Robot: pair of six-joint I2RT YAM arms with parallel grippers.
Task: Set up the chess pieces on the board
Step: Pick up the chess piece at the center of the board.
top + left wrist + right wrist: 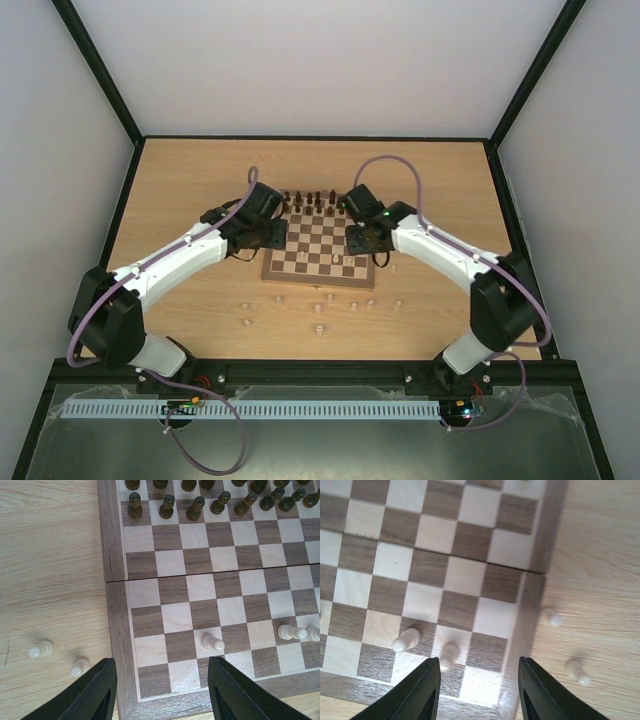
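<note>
R claw (479, 690), 2 pale pcs (406, 640) (449, 655) beside, 1 board (545, 540)

Top view: set high behind the near edge of the table (190, 190), angled down over all of it and the board (318, 248). Left wrist view: held close above the board's near left corner. Right wrist view: near right corner. Board shared by all.

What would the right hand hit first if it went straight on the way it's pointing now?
The right hand would probably meet the board near its corner, though the pale piece beside one finger might touch first; depth is unclear.
</note>
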